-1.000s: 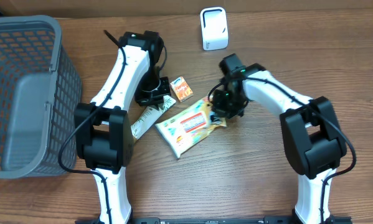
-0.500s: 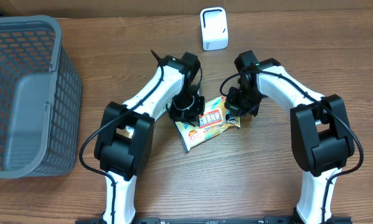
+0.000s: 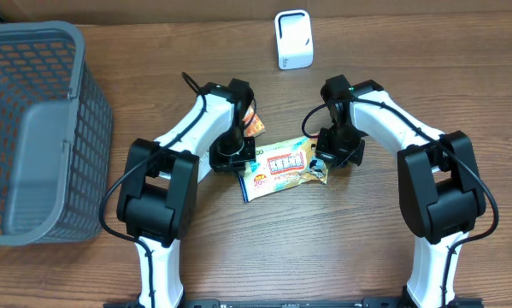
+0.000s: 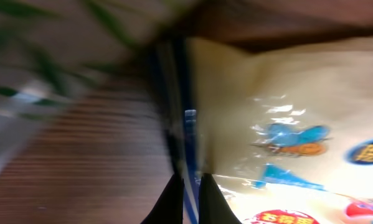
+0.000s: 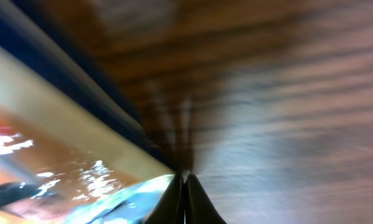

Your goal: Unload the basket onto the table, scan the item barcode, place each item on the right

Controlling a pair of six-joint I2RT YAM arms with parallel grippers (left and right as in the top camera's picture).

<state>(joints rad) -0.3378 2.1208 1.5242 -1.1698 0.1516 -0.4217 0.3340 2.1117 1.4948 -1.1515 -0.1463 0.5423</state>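
The cream, glossy plastic snack packet (image 3: 281, 167) spans the gap between the two pincers. The left pincer (image 4: 187, 188) is shut empty against its blue end seam, and the right pincer (image 5: 185, 185) is shut empty against the opposite end. The film is probably light, limp and slippery, so the seams look the surest hold.

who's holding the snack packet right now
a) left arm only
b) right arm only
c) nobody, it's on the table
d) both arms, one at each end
c: the left fingers are shut empty at the blue edge at one end of the snack packet, and the right fingers are shut empty by the edge at its other end.
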